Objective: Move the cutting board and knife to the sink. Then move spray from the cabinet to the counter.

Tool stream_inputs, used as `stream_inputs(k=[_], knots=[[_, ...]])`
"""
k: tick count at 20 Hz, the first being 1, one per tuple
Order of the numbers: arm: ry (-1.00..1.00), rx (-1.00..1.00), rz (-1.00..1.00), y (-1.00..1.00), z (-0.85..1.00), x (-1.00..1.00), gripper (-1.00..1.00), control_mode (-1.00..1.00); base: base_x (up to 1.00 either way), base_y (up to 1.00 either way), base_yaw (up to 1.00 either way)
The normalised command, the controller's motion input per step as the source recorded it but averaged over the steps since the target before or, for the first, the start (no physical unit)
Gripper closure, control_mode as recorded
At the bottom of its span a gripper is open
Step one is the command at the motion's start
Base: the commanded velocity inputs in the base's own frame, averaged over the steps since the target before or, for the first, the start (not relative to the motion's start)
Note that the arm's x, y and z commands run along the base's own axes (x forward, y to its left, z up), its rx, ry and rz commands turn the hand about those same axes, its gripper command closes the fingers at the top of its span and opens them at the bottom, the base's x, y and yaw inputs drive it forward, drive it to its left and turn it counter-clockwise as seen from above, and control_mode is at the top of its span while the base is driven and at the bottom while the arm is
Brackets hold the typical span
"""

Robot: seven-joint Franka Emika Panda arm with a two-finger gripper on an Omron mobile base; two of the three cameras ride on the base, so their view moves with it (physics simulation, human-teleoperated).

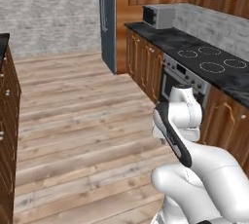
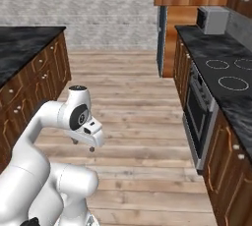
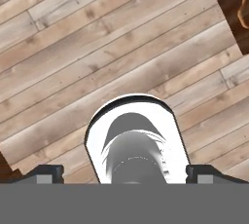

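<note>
Gripper (image 3: 124,173) jaws spread wide, empty, aimed at wooden floor (image 3: 97,72). Counter (image 1: 194,47) beside. Cutting board probably stiff, flat: pinch across one edge.

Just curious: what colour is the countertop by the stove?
Black with pale marble veins; the counter shows best in the right base view.

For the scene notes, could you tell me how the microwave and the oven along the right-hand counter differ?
The microwave sits on top of the counter near its far end; the oven is built in below the counter, under the stovetop. The microwave is a small box; the oven front is larger, with a dark door. Both look silvery grey.
</note>
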Motion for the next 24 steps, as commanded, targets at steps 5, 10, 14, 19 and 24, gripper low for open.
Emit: stream_inputs(k=[5,10,14,19,24], knots=[[0.0,0.0,0.0,0.0,0.0,0.0,-1.0,1.0,0.65,0.09,0.03],[0.0,0.0,0.0,0.0,0.0,0.0,-1.0,1.0,0.55,0.0,0.05],[0.0,0.0,0.0,0.0,0.0,0.0,-1.0,1.0,0.57,0.0,0.04],[0.0,0.0,0.0,0.0,0.0,0.0,-1.0,1.0,0.63,0.0,0.02],[0.0,0.0,0.0,0.0,0.0,0.0,-1.0,1.0,0.67,0.0,0.02]])
